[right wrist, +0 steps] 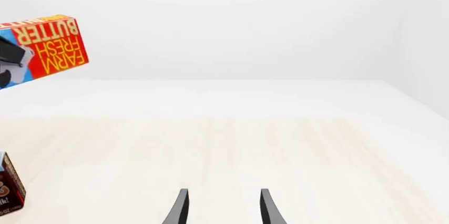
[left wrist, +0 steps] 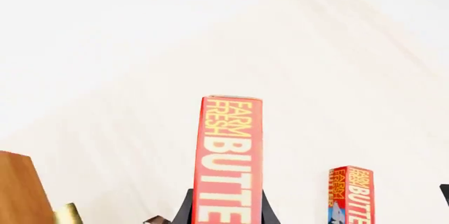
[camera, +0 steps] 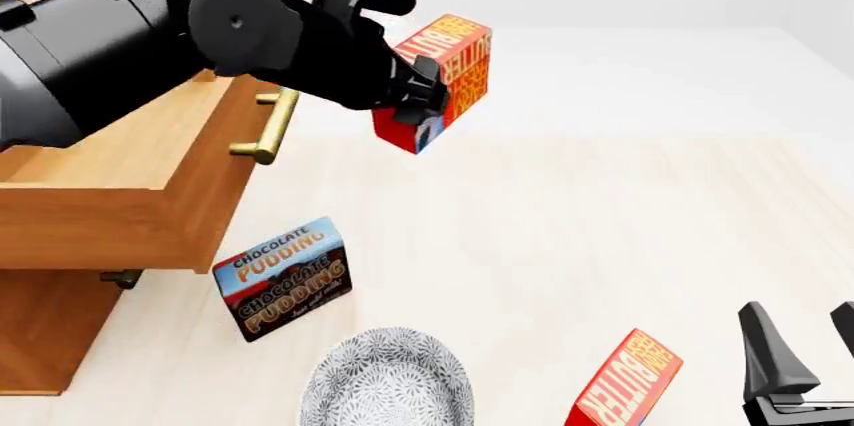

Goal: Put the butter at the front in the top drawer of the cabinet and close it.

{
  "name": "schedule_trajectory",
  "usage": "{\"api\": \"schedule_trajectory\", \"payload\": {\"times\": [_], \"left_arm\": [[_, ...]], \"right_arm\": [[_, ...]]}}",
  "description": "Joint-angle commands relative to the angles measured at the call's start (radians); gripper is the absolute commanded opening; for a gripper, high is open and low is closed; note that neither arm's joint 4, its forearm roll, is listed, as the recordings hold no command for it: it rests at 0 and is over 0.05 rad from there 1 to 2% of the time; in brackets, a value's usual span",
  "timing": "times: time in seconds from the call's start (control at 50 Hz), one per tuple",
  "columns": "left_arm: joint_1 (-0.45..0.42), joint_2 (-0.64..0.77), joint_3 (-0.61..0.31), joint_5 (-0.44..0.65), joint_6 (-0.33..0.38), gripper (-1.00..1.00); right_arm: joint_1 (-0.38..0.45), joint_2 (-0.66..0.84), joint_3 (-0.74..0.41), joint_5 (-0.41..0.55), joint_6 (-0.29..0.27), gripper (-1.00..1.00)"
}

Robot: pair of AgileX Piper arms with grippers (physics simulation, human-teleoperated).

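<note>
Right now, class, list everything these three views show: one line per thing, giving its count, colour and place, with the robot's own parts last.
Held butter: one, red and orange, in the air beside the open drawer.
Other butter: one, red and orange, on the table at the near edge, right of the bowl.
Pudding box: one, brown and blue, on the table beside the cabinet.
Bowl: one, grey patterned, near edge.
Cabinet: one, light brown, left.
Top drawer: one, light brown, brass handle, pulled open.
Table: one, pale wood.
Left hand: black, gripping the held butter.
Right hand: black, open, near right corner.
</note>
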Motion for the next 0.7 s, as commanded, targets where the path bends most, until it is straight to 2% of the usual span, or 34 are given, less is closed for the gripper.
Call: {"api": "schedule_trajectory", "payload": {"times": [0.02,0.22,0.42,0.5,0.7], "left_arm": [[0.072,-0.086,-0.029,0.073,0.039,-1.00],[0.154,-0.133,-0.089,0.164,0.068,-1.00],[0.236,-0.168,-0.115,0.237,0.091,-1.00],[0.266,-0.164,-0.099,0.269,0.101,-1.00],[0.326,-0.209,-0.137,0.322,0.097,-1.00]], "right_arm": [[0.000,0.000,0.000,0.000,0.000,1.00],[0.000,0.002,0.000,-0.002,0.000,1.00],[0.000,0.003,0.000,-0.003,0.000,1.00],[0.000,0.003,0.000,-0.003,0.000,1.00],[0.000,0.003,0.000,-0.003,0.000,1.00]]}}
